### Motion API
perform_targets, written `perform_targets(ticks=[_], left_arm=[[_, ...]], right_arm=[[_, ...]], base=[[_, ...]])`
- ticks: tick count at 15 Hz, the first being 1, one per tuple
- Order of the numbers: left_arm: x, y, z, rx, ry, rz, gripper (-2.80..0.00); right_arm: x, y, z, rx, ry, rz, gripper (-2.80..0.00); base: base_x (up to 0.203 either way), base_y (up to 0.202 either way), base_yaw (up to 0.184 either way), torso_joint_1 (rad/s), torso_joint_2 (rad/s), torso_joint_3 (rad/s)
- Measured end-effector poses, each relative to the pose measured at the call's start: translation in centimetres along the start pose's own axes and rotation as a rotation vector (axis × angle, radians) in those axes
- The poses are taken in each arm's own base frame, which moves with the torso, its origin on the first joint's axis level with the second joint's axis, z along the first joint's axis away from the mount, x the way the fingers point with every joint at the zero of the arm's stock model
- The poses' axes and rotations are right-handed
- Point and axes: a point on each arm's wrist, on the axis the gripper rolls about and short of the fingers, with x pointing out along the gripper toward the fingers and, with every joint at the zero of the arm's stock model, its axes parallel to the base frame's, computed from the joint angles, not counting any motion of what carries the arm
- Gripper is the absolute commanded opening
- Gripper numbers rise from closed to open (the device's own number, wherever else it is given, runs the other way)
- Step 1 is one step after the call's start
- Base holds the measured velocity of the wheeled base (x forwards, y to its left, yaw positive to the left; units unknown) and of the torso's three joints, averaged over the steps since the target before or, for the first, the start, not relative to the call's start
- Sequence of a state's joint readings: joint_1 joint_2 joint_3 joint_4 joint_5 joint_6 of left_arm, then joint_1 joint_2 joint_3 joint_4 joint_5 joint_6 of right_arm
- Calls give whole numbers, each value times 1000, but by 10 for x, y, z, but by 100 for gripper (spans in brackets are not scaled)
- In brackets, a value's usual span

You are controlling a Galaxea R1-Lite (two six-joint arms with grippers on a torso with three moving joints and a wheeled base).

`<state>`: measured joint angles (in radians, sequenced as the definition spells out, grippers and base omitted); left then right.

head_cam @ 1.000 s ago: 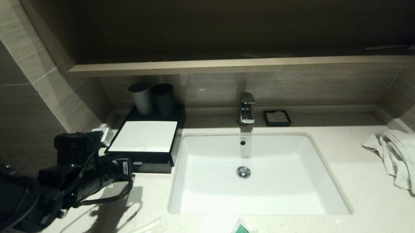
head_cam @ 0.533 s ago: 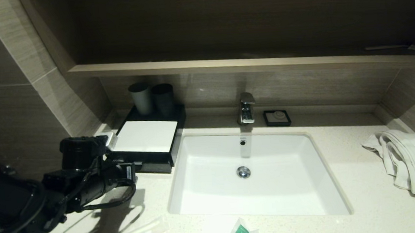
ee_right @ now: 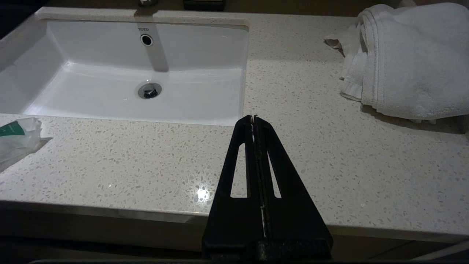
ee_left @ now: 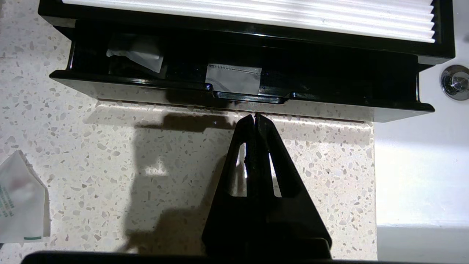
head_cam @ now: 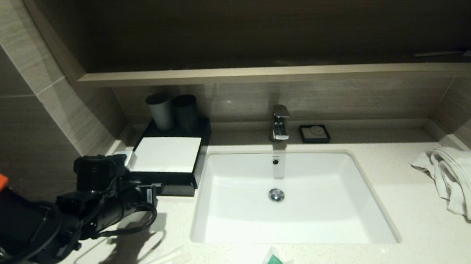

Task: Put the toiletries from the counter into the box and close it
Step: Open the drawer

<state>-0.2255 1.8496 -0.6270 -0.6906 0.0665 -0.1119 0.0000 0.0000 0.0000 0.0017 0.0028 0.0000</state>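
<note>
1. The counter (ee_left: 154, 172) is off-white speckled stone, polished enough to throw a glint in the right wrist view.
2. The sink (head_cam: 266, 212) is smooth, glossy white ceramic; its drain (head_cam: 276, 194) and the faucet (head_cam: 279, 122) at 12 o'clock of the basin are shiny chromed metal.
3. The box (ee_left: 242, 93) is glossy black plastic that mirrors the speckle along its drawer front; its top panel (head_cam: 165, 154) is ribbed matt white.
4. The packets (ee_left: 232, 77) in the drawer are thin, crinkled clear plastic film.
5. The towel (ee_right: 403, 58) at 3 o'clock of the sink is soft white terry cloth.
6. The shelf (head_cam: 256, 73) looks like matt wood grain.
7. The two cups (head_cam: 172, 110) are matt dark.
</note>
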Motion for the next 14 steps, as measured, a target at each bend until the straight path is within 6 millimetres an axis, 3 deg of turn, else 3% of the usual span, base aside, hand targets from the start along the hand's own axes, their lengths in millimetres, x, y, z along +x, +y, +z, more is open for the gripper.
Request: perform_targets(ticks=[14], left_arm=[[15, -1, 1, -1, 8, 4, -280]], right_arm=[[0, 0, 0, 0, 0, 0, -280]], base=[[0, 0, 0, 0, 0, 0]])
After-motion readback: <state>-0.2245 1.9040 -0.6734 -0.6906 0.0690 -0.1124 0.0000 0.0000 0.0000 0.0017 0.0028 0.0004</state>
